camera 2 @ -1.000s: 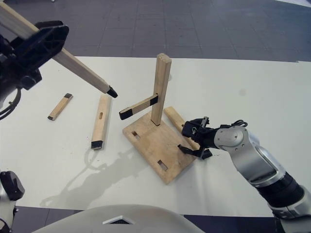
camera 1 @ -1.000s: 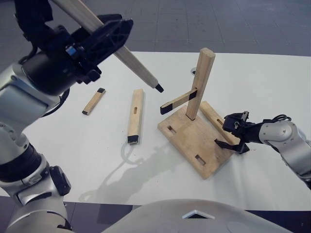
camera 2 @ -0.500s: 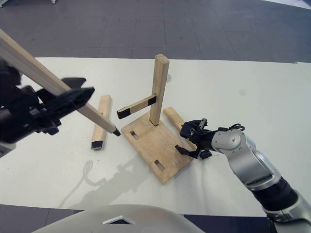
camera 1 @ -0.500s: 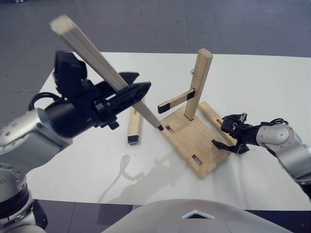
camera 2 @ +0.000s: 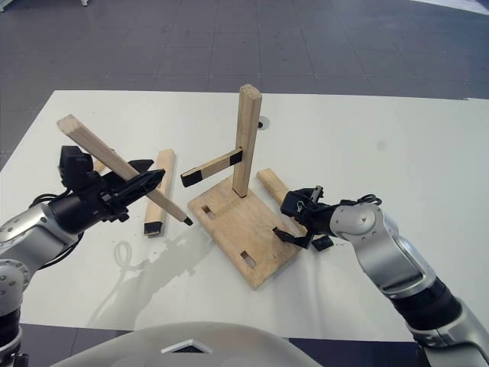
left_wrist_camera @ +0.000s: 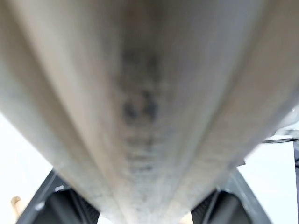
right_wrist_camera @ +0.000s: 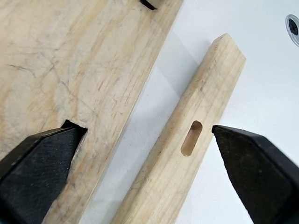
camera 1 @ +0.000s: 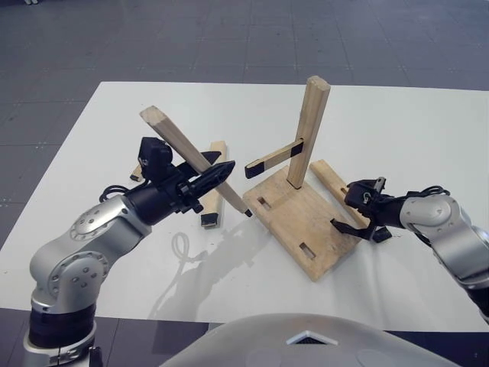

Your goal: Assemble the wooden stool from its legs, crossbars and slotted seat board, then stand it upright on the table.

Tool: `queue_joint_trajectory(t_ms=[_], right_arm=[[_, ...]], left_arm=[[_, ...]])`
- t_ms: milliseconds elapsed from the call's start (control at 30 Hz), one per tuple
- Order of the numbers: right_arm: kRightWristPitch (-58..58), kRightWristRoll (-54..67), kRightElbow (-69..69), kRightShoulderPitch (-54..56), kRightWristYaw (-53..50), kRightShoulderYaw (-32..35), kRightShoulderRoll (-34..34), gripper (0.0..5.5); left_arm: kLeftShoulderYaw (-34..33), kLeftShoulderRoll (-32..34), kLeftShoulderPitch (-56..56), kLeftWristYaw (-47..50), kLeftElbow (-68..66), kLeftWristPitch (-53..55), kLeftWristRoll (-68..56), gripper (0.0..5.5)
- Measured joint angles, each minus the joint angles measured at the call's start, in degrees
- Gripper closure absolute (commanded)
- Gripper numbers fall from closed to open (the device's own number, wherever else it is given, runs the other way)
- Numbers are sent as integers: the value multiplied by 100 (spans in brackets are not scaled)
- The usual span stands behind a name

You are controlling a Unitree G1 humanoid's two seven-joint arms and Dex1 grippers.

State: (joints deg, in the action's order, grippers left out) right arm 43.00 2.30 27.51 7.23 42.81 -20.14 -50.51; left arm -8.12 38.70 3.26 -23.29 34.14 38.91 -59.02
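Setting: dark grey tiled floor [camera 1: 229, 38]; white rectangular table [camera 1: 428, 122].

Item 1: flat pale wooden seat board [camera 1: 302, 223] with rectangular slots, lying flat at the table's middle.

Item 2: square pale wooden leg [camera 1: 308, 130], standing upright in the board's far slot.

Item 3: short black-tipped wooden crossbar [camera 1: 271, 159], jutting left from that upright leg, clear of the table.

Item 4: second wooden leg with an oval slot [camera 1: 330, 180], lying flat just beside the board's right edge.

Item 5: right gripper [camera 1: 356, 208], low at the board's right side, black fingers spread wide astride the board's edge and the lying leg, gripping nothing.

Item 6: third black-tipped wooden leg [camera 1: 176, 138], slanted, its tip just off the board's near-left corner, clamped between the fingers of the left gripper [camera 1: 226, 168].

Item 7: fourth wooden leg [camera 2: 157, 208], flat on the table left of the board, beyond the left gripper.
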Motion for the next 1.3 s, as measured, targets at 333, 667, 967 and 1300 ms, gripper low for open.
queue_joint_trajectory(t_ms=[333,667,967,1300], right_arm=[[0,-36,-65,86,80,-35,45,32],[0,-96,-72,97,90,-40,102,32],[3,-203,-69,101,62,-33,207,32],[-44,-215,-179,181,194,-29,243,32]], left_arm=[[636,-276,-490,-384,-487,-298,1357,345],[615,-479,-814,-445,-239,115,1139,345],[855,-973,-858,-461,-600,-17,1515,345],[1011,-1369,-608,-951,-1016,-815,1996,345]])
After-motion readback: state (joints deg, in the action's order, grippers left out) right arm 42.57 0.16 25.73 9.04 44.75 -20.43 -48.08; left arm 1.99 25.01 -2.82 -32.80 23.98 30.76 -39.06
